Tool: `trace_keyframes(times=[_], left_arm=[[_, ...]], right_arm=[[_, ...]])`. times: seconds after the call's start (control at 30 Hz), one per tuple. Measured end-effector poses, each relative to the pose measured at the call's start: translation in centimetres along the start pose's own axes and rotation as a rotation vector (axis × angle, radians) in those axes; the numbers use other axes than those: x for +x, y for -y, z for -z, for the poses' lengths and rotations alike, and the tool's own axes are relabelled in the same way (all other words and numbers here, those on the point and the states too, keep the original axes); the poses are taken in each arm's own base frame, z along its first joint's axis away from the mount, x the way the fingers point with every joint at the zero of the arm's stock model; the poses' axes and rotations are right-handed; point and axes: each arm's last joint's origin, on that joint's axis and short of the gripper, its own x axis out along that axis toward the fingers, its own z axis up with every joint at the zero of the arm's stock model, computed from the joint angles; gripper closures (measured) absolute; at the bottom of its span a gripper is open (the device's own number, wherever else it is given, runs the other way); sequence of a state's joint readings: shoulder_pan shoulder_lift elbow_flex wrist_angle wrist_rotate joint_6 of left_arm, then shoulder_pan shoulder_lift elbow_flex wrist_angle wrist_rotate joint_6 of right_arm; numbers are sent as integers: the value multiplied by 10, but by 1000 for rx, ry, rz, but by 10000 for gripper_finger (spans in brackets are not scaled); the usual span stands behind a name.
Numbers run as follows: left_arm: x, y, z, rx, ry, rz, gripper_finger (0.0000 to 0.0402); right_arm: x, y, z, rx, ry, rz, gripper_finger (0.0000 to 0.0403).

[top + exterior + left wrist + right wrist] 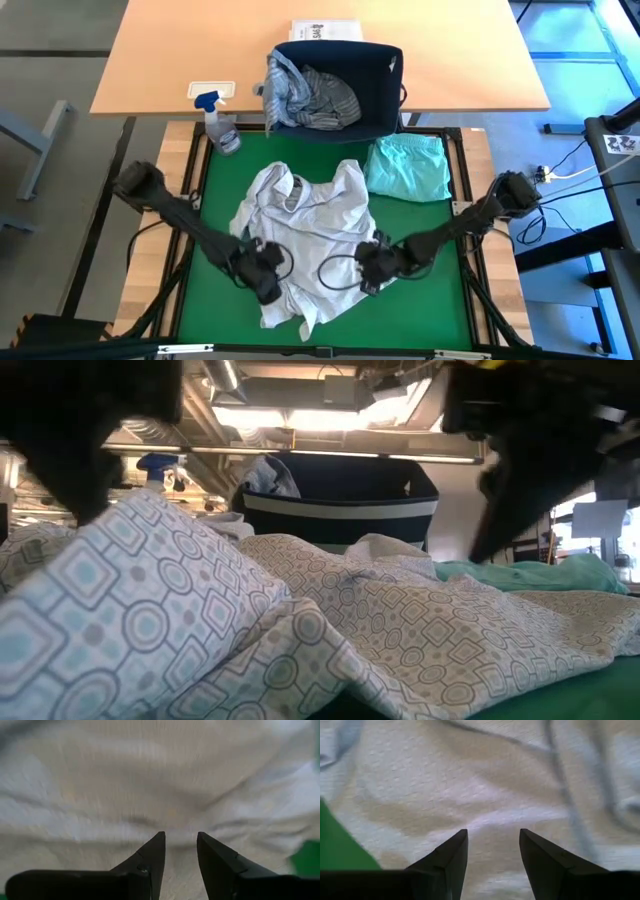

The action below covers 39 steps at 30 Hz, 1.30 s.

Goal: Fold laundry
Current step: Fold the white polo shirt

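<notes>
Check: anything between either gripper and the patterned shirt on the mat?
Nothing visible. The left gripper and right gripper both hang open right over the patterned shirt, bare cloth ahead of their fingertips. The teal garment and basket lie clear, farther back.

Bright overhead light; wrist views motion-blurred.

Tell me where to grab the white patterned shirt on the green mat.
Probably the shirt is best pinched from above at its near hem, one corner per arm. It lies crumpled but mostly flat, collar toward the basket, and both grippers, left and right, hover there with jaws open.
</notes>
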<state>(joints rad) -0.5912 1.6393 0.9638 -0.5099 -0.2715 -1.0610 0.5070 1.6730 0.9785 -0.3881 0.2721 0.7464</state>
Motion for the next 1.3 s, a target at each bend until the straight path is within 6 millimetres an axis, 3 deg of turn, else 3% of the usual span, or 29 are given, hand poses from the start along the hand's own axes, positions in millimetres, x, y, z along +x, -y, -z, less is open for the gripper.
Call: trace_keyframes(times=[0.17,0.3,0.37,0.47,0.57,0.7,0.77,0.9,1.0,1.17,1.3], left_arm=[[24,13,34,10,-145,-9,305],[15,25,53,36,-307,85,311],[1,32,54,55,-374,152,313],[-31,45,40,94,-351,309,316],[-56,40,28,147,-237,349,317],[-87,16,16,228,-41,217,317],[-95,0,14,252,40,76,317],[-99,-25,16,273,150,-92,317],[-82,-43,24,272,149,-147,317],[-41,-67,41,222,101,-114,317],[-21,-76,48,137,86,-16,317]], right_arm=[[5,-4,27,34,-51,-38,224],[-1,-17,42,-17,-203,-161,224],[-9,-22,41,-29,-280,-212,224],[-29,-30,20,-57,-290,-259,224],[-49,-34,-17,-116,-150,-235,224],[-68,-27,-74,-195,205,-98,224],[-66,-14,-96,-207,334,-25,224],[-40,21,-132,-151,417,25,224],[-10,48,-150,-95,407,-3,224],[44,78,-161,-44,375,-66,224],[76,85,-164,44,400,-142,224]])
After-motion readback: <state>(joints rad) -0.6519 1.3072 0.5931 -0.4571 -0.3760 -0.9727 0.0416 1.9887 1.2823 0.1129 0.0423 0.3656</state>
